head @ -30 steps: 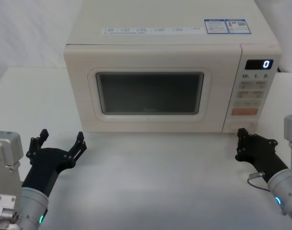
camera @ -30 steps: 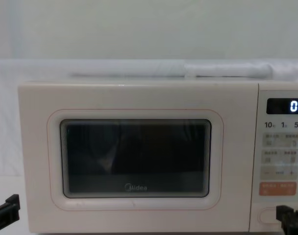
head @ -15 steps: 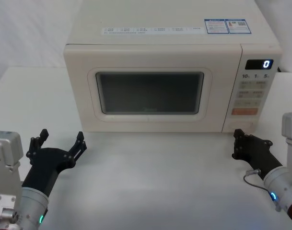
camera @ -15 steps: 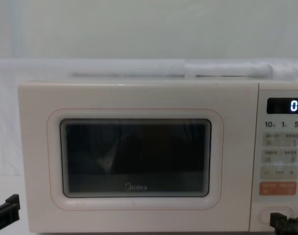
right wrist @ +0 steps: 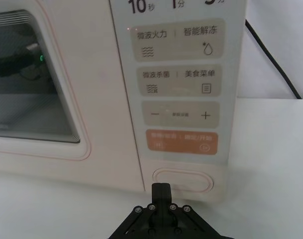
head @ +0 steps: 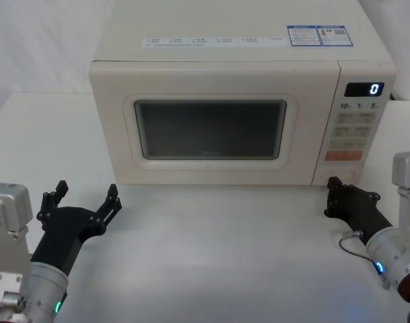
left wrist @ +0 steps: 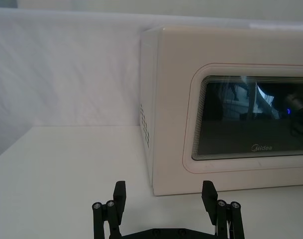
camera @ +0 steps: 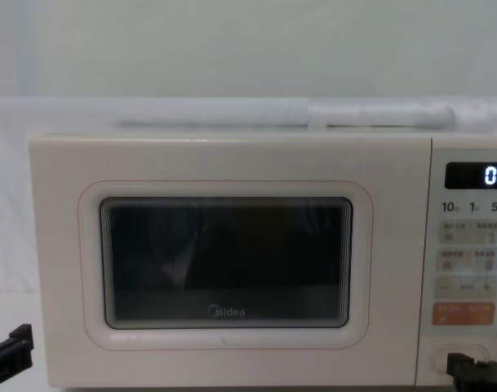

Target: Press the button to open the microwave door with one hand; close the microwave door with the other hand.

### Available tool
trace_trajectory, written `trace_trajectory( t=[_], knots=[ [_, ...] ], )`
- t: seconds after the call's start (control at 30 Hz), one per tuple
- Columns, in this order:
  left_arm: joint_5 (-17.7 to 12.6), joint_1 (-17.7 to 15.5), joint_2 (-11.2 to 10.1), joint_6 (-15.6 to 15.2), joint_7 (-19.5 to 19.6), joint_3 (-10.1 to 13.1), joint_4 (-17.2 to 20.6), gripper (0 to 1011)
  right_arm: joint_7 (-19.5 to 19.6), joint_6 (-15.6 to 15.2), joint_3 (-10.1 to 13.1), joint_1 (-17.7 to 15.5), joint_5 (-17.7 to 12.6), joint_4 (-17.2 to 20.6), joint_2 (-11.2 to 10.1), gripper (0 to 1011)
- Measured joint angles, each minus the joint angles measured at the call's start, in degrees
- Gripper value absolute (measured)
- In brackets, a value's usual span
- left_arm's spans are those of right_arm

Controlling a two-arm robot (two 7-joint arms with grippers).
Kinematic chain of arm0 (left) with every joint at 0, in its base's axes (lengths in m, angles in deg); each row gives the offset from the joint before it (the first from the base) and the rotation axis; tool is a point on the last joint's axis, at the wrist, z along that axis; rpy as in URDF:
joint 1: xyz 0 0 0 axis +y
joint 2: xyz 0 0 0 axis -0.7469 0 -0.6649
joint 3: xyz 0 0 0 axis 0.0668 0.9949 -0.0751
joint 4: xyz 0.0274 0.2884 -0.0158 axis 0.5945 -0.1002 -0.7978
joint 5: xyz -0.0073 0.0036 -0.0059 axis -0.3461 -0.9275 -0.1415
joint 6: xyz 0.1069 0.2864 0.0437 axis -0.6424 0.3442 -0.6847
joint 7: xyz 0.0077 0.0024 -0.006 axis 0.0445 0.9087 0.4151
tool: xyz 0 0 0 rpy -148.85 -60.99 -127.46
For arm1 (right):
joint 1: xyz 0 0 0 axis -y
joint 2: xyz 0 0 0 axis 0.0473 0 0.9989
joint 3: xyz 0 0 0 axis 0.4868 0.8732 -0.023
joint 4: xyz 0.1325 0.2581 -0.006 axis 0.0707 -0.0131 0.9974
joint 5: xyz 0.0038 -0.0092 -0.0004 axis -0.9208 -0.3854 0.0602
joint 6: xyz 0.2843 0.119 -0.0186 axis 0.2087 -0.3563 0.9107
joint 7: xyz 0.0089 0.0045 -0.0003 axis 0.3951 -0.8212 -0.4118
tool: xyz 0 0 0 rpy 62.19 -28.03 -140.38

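The microwave door [head: 211,131] is closed: cream, with a dark window and a Midea logo [camera: 227,311]. The button [right wrist: 182,180], a cream oval, sits at the bottom of the control panel [head: 356,128], under the orange key [right wrist: 181,142]. My right gripper [head: 334,190] is shut, and its tip [right wrist: 160,189] points at the button's lower left edge, very close to it. I cannot tell whether they touch. In the chest view this tip [camera: 467,370] overlaps the button [camera: 468,354]. My left gripper [head: 86,191] stands open above the table, in front of the microwave's left corner, with nothing between its fingers [left wrist: 120,190].
The white table [head: 218,249] lies bare between the two arms. The display [head: 363,89] reads 0. A black cable [right wrist: 270,55] runs behind the microwave's right side. A thin wire loop [head: 349,239] hangs at the right wrist.
My right gripper has moved left and a little forward, bringing its tip in front of the button. The left arm and the door have not moved.
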Motion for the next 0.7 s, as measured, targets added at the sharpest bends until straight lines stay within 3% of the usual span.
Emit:
trace_trajectory(
  t=[0.7],
  knots=[
    [0.00, 0.00, 0.00, 0.00, 0.00, 0.00, 0.00, 1001, 1.16, 0.09, 0.72, 2.16, 0.61, -2.20, 0.02, 0]
  ],
)
